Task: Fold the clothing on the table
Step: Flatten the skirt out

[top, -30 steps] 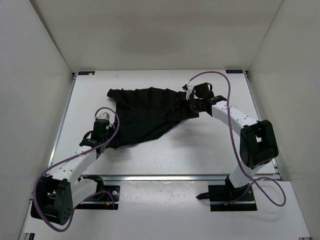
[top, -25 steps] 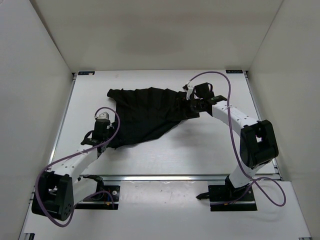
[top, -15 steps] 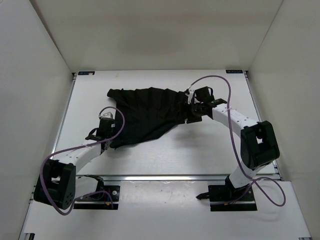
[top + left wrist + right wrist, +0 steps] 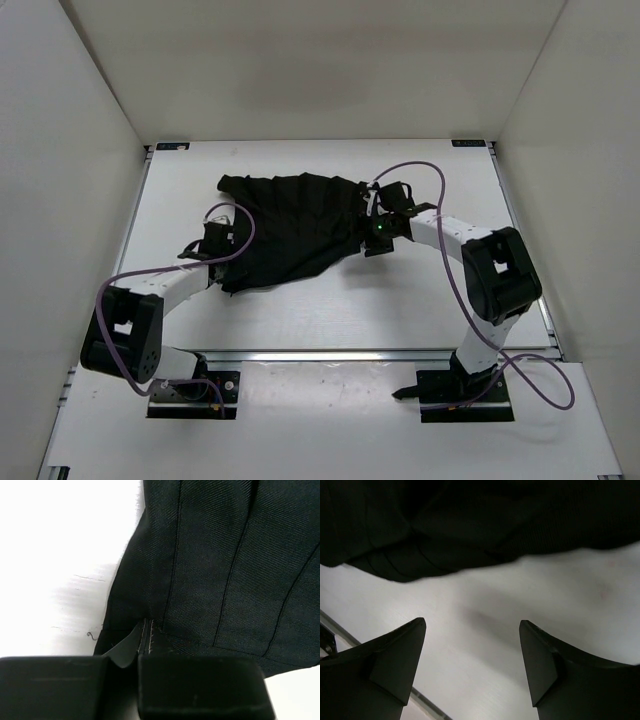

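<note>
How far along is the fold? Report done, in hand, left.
Done: nothing folded; the clothing lies spread and rumpled on the table. In hand: the left gripper is shut on its left hem; the right gripper hangs open at its right edge, gripping nothing. Left: the right grab, then every fold.

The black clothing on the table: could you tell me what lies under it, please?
Only the white table shows around the edges of the clothing. Whatever lies beneath its middle is covered by the fabric and cannot be seen.
</note>
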Motion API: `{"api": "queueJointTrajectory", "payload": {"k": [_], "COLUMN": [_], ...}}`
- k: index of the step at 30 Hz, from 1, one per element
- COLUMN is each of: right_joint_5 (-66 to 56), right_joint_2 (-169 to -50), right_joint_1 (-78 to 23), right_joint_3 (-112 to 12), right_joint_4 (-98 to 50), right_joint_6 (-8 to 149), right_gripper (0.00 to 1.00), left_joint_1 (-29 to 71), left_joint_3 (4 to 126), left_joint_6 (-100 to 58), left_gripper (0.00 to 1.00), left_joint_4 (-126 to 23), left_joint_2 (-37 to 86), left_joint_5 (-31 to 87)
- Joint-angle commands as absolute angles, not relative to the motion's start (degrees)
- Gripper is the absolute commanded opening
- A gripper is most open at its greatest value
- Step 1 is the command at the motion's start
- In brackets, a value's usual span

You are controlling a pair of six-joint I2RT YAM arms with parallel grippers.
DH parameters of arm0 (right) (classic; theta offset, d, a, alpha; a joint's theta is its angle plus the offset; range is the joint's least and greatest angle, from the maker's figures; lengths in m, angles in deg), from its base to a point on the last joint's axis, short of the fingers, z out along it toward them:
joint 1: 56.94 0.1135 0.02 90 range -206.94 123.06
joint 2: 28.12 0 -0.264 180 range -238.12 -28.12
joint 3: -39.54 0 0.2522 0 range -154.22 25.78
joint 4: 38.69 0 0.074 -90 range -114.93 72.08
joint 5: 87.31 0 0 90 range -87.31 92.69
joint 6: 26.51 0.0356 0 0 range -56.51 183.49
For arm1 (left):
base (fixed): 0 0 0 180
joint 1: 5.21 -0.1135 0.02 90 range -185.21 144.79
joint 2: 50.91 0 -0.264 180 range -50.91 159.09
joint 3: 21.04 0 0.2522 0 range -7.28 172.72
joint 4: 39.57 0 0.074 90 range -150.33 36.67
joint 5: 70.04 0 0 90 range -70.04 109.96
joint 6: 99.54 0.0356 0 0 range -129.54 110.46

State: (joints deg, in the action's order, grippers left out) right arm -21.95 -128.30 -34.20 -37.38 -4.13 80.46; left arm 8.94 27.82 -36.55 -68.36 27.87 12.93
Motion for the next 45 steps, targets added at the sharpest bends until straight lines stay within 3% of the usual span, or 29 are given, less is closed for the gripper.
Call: {"api": "queueJointTrajectory", "payload": {"k": [1, 14, 20, 21, 22, 24, 25, 26, 27, 31, 34, 35, 38, 41, 45], "right_joint_5": [-20.8, -10.2, -9.9, -9.9, -9.8, -9.8, -9.6, -9.3, -9.1, -9.0, -9.3, -9.6, -9.7, -8.6, -8.6], "right_joint_2": [-130.9, -141.0, -143.7, -144.1, -144.4, -144.5, -144.5, -144.2, -143.7, -143.2, -142.3, -141.8, -139.6, -137.5, -135.3], "right_joint_1": [-32.9, -30.1, -30.2, -30.0, -30.2, -30.0, -29.6, -30.0, -30.0, -29.8, -29.2, -29.3, -28.6, -28.6, -30.5], "right_joint_3": [-42.0, -51.6, -53.6, -53.7, -54.5, -55.0, -55.3, -55.9, -56.7, -59.3, -60.7, -60.4, -60.4, -60.4, -61.8], "right_joint_4": [-7.7, -3.7, -2.3, -2.4, -2.3, -1.7, -1.2, -0.8, 0.2, 2.8, 4.4, 5.1, 5.3, 5.7, 8.1], "right_joint_6": [83.5, 87.0, 87.0, 86.8, 86.6, 86.4, 86.2, 86.4, 85.7, 83.7, 82.6, 82.6, 81.3, 80.1, 78.6], "right_gripper": [0.72, 0.67, 0.38, 0.22, 0.07, 0.01, 0.00, 0.00, 0.00, 0.00, 0.00, 0.00, 0.00, 0.01, 0.00], "left_joint_1": [8.9, 8.4, 7.7, 7.9, 7.9, 7.8, 8.0, 7.9, 8.9, 9.6, 10.6, 10.4, 8.9, 8.9, 8.7], "left_joint_3": [30.8, 36.5, 36.8, 36.8, 36.9, 37.1, 37.3, 37.2, 37.4, 38.0, 38.3, 38.3, 37.5, 37.5, 41.2], "left_joint_6": [-36.4, -36.2, -35.3, -35.2, -35.2, -35.1, -35.1, -34.9, -34.9, -34.9, -34.7, -34.7, -34.9, -34.9, -34.1], "left_gripper": [0.00, 0.00, 0.00, 0.00, 0.04, 0.38, 0.50, 0.56, 0.74, 0.81, 0.76, 0.69, 0.38, 0.00, 0.00], "left_joint_4": [-70.6, -73.2, -74.1, -74.3, -74.3, -74.7, -74.2, -73.8, -73.7, -72.8, -72.7, -72.7, -72.8, -72.2, -73.5], "left_joint_2": [28.4, 29.0, 29.4, 29.7, 29.9, 29.9, 29.7, 29.8, 30.0, 32.4, 34.7, 35.9, 38.1, 37.8, 38.6], "left_joint_5": [14.7, 20.9, 21.0, 20.8, 20.9, 21.8, 21.3, 21.3, 21.1, 22.6, 20.8, 20.9, 21.5, 20.1, 20.2]}}
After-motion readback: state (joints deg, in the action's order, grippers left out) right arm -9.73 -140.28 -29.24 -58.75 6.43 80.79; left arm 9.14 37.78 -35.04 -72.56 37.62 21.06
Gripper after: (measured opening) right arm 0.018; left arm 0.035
